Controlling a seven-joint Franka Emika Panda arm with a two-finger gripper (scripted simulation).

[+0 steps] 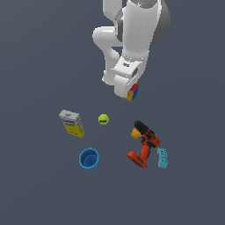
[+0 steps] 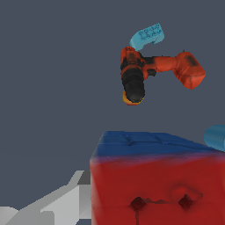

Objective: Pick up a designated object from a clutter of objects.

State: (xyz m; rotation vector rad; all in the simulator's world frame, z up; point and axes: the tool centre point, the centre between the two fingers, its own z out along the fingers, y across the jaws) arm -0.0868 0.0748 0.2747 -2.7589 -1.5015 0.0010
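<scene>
The tool (image 1: 128,90) grips the cube (image 1: 133,92) right at its tip, seemingly lifted off the bench (image 1: 39,184). Farther out lie the drill (image 2: 149,72) and the brick (image 2: 147,36), close together.

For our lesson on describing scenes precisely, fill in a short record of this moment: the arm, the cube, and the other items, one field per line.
gripper: over the multicoloured cube, fingertips hidden in the exterior view
multicoloured cube: red, yellow and blue faces show at the gripper's end; fills the wrist view close up
power drill: red-orange, lying on its side
light-blue brick: just to the exterior view's right of the drill
ball: yellow-green, alone
yellow-white box: to the exterior view's left of the ball
blue cup: upright, opening visible
</scene>
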